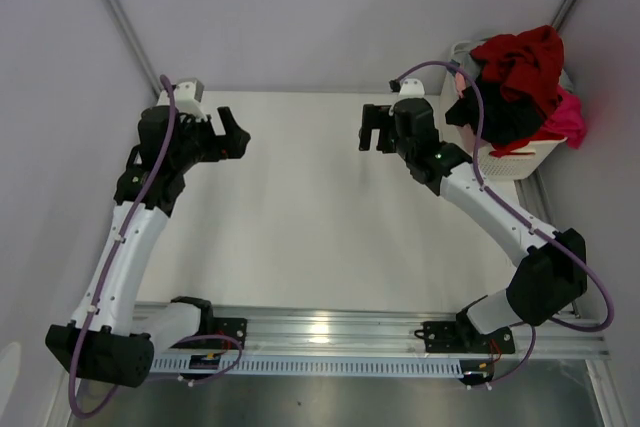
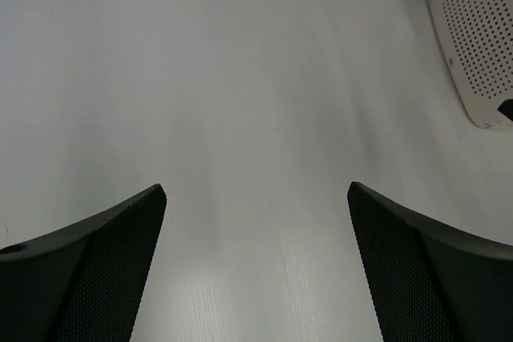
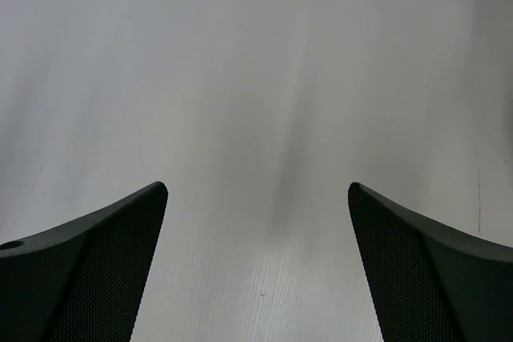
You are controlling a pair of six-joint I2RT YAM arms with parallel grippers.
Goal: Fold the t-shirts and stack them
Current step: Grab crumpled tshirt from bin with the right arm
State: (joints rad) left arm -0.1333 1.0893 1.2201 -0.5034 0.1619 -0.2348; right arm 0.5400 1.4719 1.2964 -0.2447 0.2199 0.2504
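Nearest the arm bases, the flat white tabletop [image 1: 300,207] spreads out to the left of the white perforated plastic basket [image 1: 520,159], which stands at the table's far right corner. The left gripper [image 1: 236,135] hangs over the table well to the basket's left. Its wrist view shows the black fingers spread wide with nothing between them. The right gripper [image 1: 372,129] hovers near the basket's left side, turned away from it, and is likewise wide apart and empty. All the cloth is in the basket. A dark red crumpled cloth t-shirt [image 1: 520,59] is heaped on top, a black cloth t-shirt [image 1: 498,112] is bunched below it against the basket's left wall, and a pink cloth garment [image 1: 568,119] spills over the right rim. These should handle as light, limp things with no stiffness. They will probably sag from any pinch and may drag a tangled neighbour up with them, though they are in no way fragile. The sensible hold looks to be a raised fold at the crest of the red heap, lifted clear of the basket before the shoulders or hem are sought. Which fold is collar or hem cannot be told from the crumple
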